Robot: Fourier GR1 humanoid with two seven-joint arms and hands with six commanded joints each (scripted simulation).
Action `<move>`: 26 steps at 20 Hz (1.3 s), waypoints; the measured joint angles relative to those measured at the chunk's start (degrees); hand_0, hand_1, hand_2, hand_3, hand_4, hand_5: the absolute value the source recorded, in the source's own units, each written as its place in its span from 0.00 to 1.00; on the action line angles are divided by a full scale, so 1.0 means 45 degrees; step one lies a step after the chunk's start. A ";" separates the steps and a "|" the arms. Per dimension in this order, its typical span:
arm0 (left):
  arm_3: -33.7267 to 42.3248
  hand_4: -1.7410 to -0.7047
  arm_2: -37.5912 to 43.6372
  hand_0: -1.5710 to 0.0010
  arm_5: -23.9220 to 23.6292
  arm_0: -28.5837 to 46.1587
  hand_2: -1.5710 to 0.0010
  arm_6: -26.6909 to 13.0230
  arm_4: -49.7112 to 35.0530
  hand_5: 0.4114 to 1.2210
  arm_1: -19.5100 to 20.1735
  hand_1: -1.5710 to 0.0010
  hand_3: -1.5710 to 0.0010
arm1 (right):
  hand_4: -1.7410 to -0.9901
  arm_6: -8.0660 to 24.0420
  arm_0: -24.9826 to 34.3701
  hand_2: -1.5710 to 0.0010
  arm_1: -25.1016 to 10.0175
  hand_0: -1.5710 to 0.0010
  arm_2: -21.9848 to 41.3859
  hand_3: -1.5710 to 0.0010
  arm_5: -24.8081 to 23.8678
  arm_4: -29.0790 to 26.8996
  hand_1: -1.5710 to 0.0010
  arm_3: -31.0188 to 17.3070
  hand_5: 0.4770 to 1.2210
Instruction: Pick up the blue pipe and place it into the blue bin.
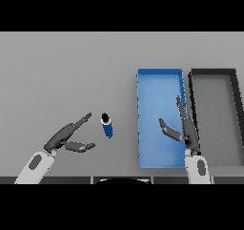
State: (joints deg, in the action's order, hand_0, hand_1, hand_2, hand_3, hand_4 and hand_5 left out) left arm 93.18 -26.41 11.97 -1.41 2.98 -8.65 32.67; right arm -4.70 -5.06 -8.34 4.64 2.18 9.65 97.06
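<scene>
Grey table [57,71]: blue pipe [107,126] between left hand [66,136], blue bin [159,119]

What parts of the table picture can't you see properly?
- Head view: the right hand covers part of the blue bin floor and its right wall.
- The black bin is cut off by the right edge.
- The blue pipe is too small to tell whether it is hollow.

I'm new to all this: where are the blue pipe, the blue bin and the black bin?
blue pipe [107,127], head view, mid body.
blue bin [155,105], head view, bare floor.
black bin [215,114], head view, bare floor.
</scene>
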 measured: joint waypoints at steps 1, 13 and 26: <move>-0.0051 0.57 -0.0171 1.00 -0.0067 -0.0068 1.00 -0.0106 0.0105 0.05 -0.0270 1.00 1.00 | 0.70 0.0089 0.0190 1.00 0.0062 1.00 0.0020 1.00 -0.0052 0.0057 1.00 -0.0145 0.20; -0.3185 0.66 -0.1088 1.00 -0.0958 -0.2101 1.00 0.0269 0.1703 0.02 -0.3369 1.00 1.00 | 0.69 -0.0168 -0.0163 1.00 -0.0139 1.00 -0.0266 1.00 0.0095 -0.0246 1.00 -0.0032 0.22; -0.4056 0.19 -0.0787 0.39 -0.0847 -0.2142 0.29 0.1075 0.0604 0.75 -0.5086 0.33 0.29 | 0.68 -0.0569 -0.0380 1.00 -0.0207 1.00 -0.0191 1.00 0.0123 -0.0104 1.00 0.0084 0.25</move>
State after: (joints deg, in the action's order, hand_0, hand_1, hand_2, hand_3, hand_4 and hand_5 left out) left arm 74.93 -29.95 8.15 -11.05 7.82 -5.93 9.79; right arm -7.26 -6.77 -9.28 3.78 2.73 9.18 97.43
